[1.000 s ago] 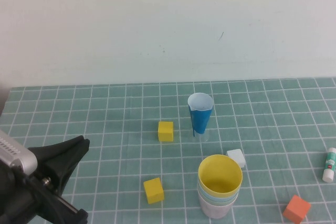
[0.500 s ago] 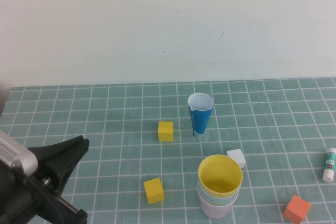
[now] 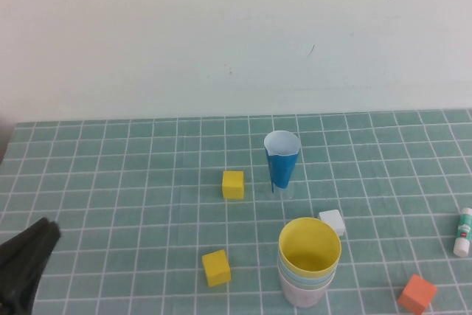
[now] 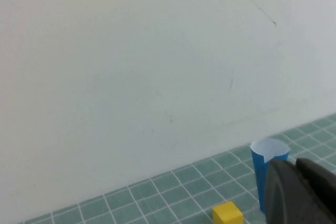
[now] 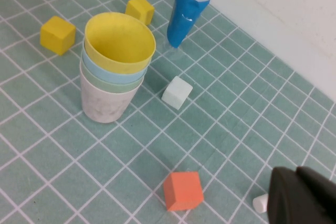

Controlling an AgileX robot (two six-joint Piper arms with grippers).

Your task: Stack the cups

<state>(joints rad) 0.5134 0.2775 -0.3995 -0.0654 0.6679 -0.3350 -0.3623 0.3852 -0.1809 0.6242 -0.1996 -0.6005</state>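
Observation:
The four cups stand nested in one upright stack (image 3: 308,271) at the front of the green tiled table. The yellow cup (image 5: 119,43) is on top, then light blue (image 5: 113,71), pale green (image 5: 111,83) and pink (image 5: 105,103) at the bottom. My left gripper (image 3: 44,232) is high at the front left, far from the stack, shut and empty; in the left wrist view its fingers (image 4: 294,192) are pressed together. My right gripper (image 5: 298,176) is shut and empty, to the right of the stack above a white glue stick; it is out of the high view.
A narrow blue-and-white cone cup (image 3: 281,160) stands behind the stack. Two yellow cubes (image 3: 233,184) (image 3: 216,267) lie to the left, a white cube (image 3: 332,222) just behind the stack, an orange cube (image 3: 417,293) at the front right, a glue stick (image 3: 463,232) at the right edge.
My left arm has drawn back toward the front left corner; only its dark tip still shows in the high view. The cup stack has not moved.

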